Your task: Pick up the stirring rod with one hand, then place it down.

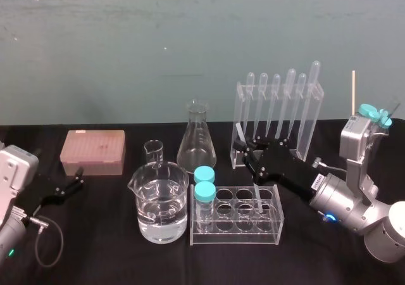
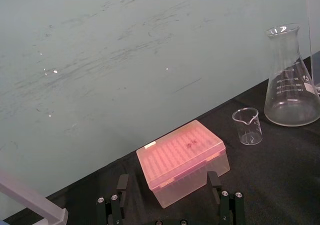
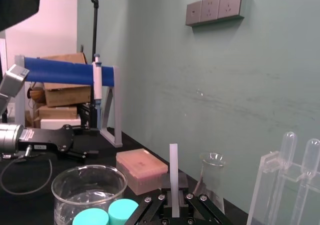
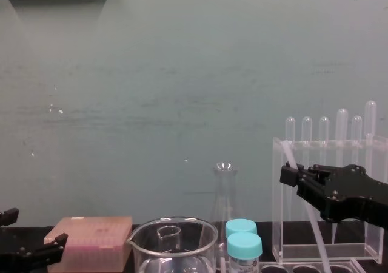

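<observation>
Right claw [image 1: 244, 151], at 3 o'clock, pinches the stirring rod [image 3: 173, 170] above its middle, tilted before the pipette rack [image 1: 278, 107]. Probably light, stiff, slick, brittle: grip gently. Left claw [image 1: 63, 189] idles agape at 8 o'clock.

I can read no text, number or brand with any certainty on my feeds. The conical flask [image 2: 291, 92] carries white graduation lines with figures beside them in the left wrist view, but the digits are too small for me to make out. A small white label [image 1: 314, 182] sits on the body of the right gripper [image 1: 243, 153] in the head view; I see dark print on it and cannot read a word. The pink box [image 2: 182, 160] has a pale sticker [image 2: 150, 145] at one corner of its lid and a small dark mark [image 2: 190, 145] near the middle, neither legible to me.
</observation>
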You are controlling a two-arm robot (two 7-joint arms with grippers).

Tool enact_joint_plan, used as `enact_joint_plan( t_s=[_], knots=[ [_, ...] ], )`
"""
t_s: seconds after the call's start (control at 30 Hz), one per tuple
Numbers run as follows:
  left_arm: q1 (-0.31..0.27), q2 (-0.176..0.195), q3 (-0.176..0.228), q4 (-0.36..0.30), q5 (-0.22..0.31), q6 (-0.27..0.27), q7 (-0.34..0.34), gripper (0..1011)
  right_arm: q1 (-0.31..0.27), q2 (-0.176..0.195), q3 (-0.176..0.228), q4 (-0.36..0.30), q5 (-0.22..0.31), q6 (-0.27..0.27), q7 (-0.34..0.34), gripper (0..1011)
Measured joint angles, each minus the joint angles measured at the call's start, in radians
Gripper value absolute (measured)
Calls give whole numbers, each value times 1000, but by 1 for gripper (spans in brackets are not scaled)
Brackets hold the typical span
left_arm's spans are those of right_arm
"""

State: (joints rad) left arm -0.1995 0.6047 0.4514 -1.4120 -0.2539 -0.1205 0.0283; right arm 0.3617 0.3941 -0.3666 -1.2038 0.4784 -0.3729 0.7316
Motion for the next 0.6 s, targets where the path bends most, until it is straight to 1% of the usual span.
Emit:
enact_joint_plan(
  t_s=[0.1,0.6],
  knots=[
    [0,0,0,0,0,0,0,1000,1,2,-3,1,-10,4,-10,69],
    [0,0,0,0,0,0,0,1000,1,1,-2,1,-7,3,-9,69]
  ],
)
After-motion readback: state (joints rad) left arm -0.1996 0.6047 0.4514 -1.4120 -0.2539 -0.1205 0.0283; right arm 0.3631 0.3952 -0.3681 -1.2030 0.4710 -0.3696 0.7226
